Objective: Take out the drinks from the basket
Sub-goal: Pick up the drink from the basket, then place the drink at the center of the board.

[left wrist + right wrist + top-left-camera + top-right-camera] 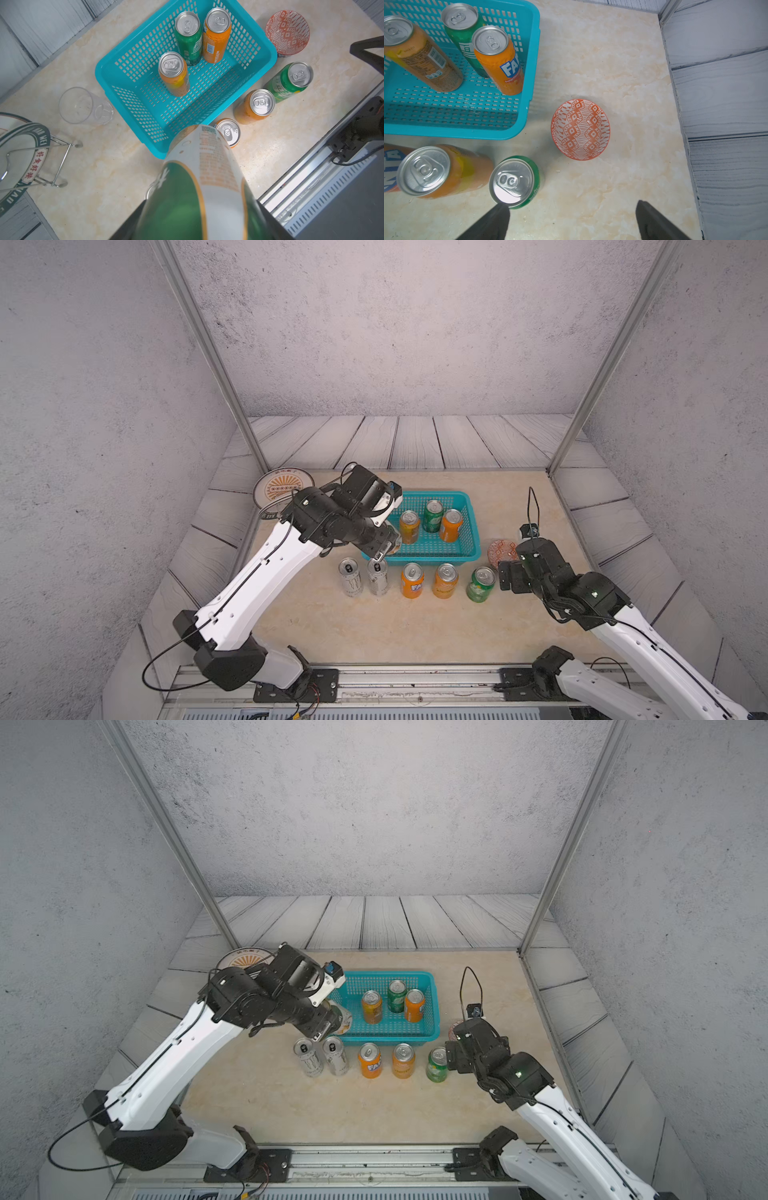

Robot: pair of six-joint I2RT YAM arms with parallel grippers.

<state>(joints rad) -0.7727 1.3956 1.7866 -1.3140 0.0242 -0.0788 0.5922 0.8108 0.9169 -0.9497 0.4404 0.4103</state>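
Observation:
My left gripper (pixel 384 547) is shut on a white-green can with gold trim (pixel 207 187), held tilted over the front left corner of the turquoise basket (pixel 436 559). Three drinks stand inside the basket: an orange can (pixel 409 526), a green can (pixel 433 515) and another orange can (pixel 451 524). In front of the basket stand two silver cans (pixel 350 576) (pixel 377 576), two orange cans (pixel 412 580) (pixel 445 580) and a green can (pixel 481 584). My right gripper (pixel 572 207) is open over bare table, one finger just beside that green can (pixel 513 180).
A small orange patterned dish (pixel 580 128) sits right of the basket, close to my right gripper. A clear cup (pixel 83 106) stands left of the basket. A plate on a wire rack (pixel 282 487) is at the back left. Metal frame posts stand at the table's corners.

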